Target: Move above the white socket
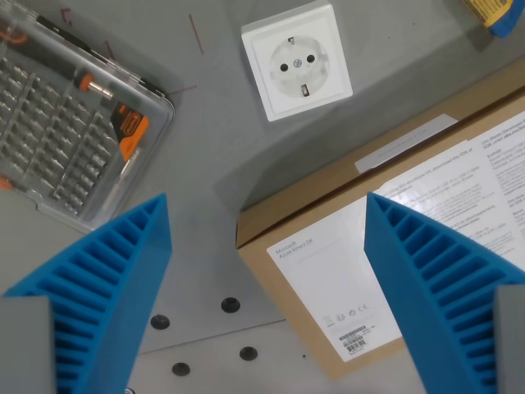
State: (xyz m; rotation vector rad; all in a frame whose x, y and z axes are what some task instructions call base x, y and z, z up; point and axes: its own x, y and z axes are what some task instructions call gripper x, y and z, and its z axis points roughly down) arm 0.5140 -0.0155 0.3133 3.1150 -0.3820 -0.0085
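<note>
The white socket (pixel 296 61) is a square wall outlet lying flat on the grey table, at the top centre of the wrist view. My gripper (pixel 267 222) is open, nothing held between its two blue ribbed fingers (pixel 107 287), which stand wide apart at the lower left and lower right. The socket lies well beyond the fingertips, toward the top of the picture and slightly to the wrist view's right of the gap's middle.
A clear plastic case of screwdriver bits (pixel 70 123) lies at the upper left. A brown cardboard box (pixel 385 230) with white labels fills the right and lower centre, just below the socket. A blue and yellow object (pixel 496 15) peeks in at the top right corner.
</note>
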